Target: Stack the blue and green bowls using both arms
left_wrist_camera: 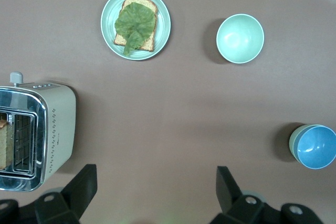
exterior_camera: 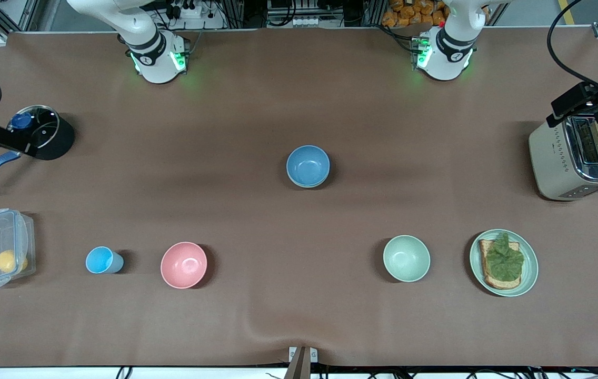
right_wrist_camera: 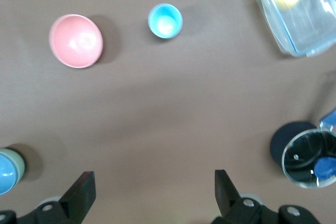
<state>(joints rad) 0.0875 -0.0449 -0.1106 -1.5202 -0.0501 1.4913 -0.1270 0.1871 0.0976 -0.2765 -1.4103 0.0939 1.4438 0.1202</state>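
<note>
While both wide-open tools wait high, blue bowl (exterior_camera: pixel 308 166) sits in green bowl (left_wrist_camera: pixel 294 141), mint bowl (exterior_camera: pixel 406 258) nearby.

Even overhead light fills the room, bright without harshness. Soft short shadows sit beside the blue bowl (exterior_camera: pixel 308 166) and pink bowl (exterior_camera: pixel 183 265). The toaster (exterior_camera: pixel 578 158) throws back some glare off its chrome. The right wrist view is slightly blurred; the front view stays sharp.
</note>
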